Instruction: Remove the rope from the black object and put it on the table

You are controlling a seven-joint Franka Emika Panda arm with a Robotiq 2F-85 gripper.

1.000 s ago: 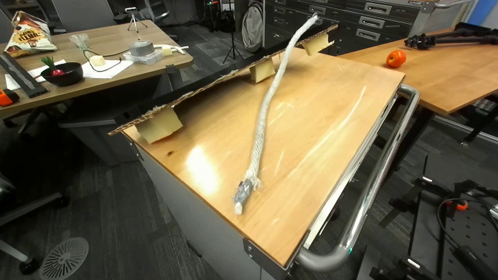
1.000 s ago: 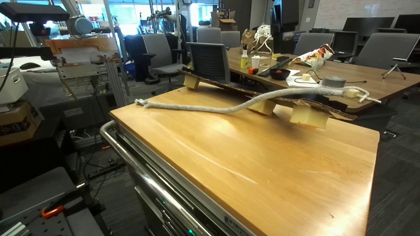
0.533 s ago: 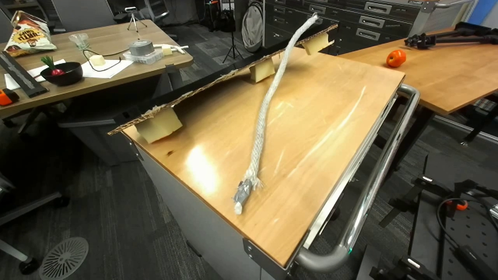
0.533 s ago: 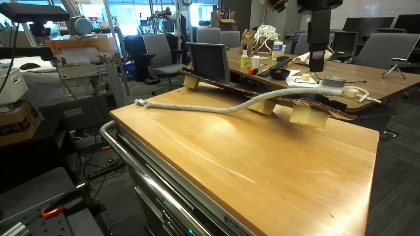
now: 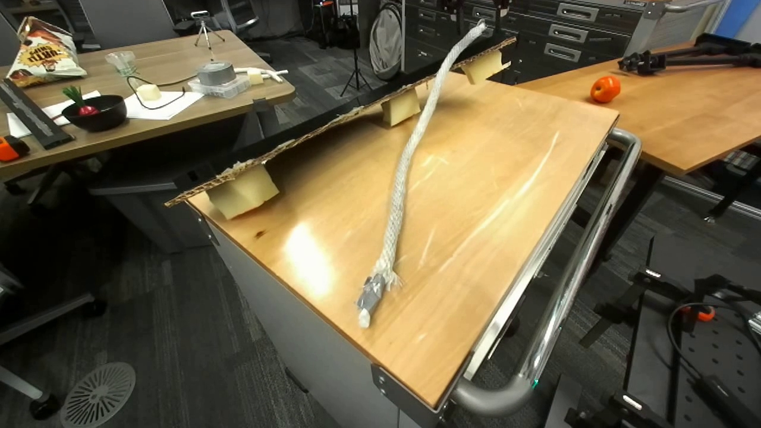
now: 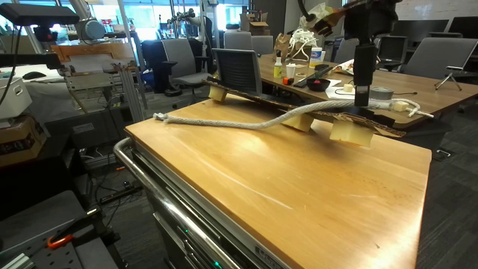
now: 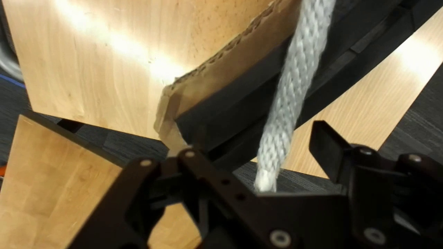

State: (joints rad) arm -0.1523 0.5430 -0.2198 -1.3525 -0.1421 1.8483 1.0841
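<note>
Gripper [image 7: 259, 137] with jaws wide apart, the rope [image 7: 292, 91] between them near its end.

Dark grey carpet [image 5: 178, 333] shows around the table [image 5: 475, 137], and in an exterior view a round slotted disc [image 5: 99, 395] lies on it well out from the table's lower left edge. A patch of glare [image 5: 309, 261] lies just inside that edge, and bright windows [image 6: 147, 15] show far beyond it, across the room. Past the edge opposite the railed one stand a brown desk [image 5: 160, 56], a black-backed chair [image 6: 237, 69] and several grey chairs [image 6: 446, 58], with a whiteboard [image 6: 429, 11] farther off. Past the remaining edge are dark drawers [image 5: 600, 56] and, just beside the railed corner, a light-wood desk [image 5: 707, 101].
</note>
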